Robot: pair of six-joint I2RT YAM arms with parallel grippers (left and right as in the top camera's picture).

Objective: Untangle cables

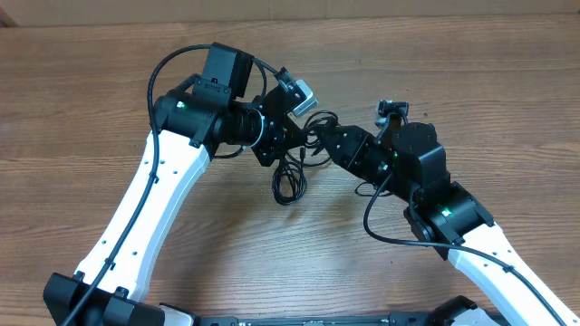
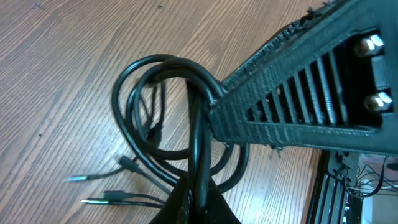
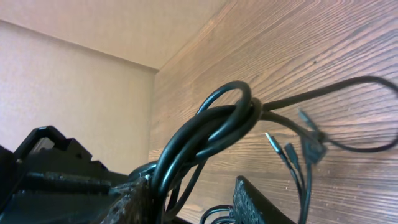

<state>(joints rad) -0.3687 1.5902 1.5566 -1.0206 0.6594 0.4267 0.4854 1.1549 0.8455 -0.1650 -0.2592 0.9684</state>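
Black sheath, smooth, glossy and round in section: does that describe the cables (image 1: 292,181)? asks the inspector.

Confirmed, answers the technician. They form one tangled bundle held above the wood-grain desk (image 1: 471,81), between the two tools, with loose loops spilling toward the arm bases.

State of each tool? asks the inspector.

The left tool (image 1: 290,152) is pressed together, pinching strands of the bundle. Its wrist view shows a ribbed, rough-printed finger (image 2: 292,87) lying over the cables (image 2: 196,137). The right tool (image 1: 315,145) stands spread. In its wrist view the cables (image 3: 205,132) run between two granular fingers (image 3: 261,205), close against one and with a gap at the other.

What is hidden or hard to make out? asks the inspector.

From overhead, both tools cover the middle of the bundle, so the contact points cannot be seen, replies the technician. The strands cross too tightly to count. The plug ends (image 2: 99,199) are blurred in the left wrist view. Both arms (image 1: 154,199) are cut off at the lower edge.

Counts? asks the inspector.

Two arms, white shells with black joints. Two tools. One bundle. Two pin-tipped plug ends show in the left wrist view, and three slim plug ends (image 3: 291,152) in the right wrist view.
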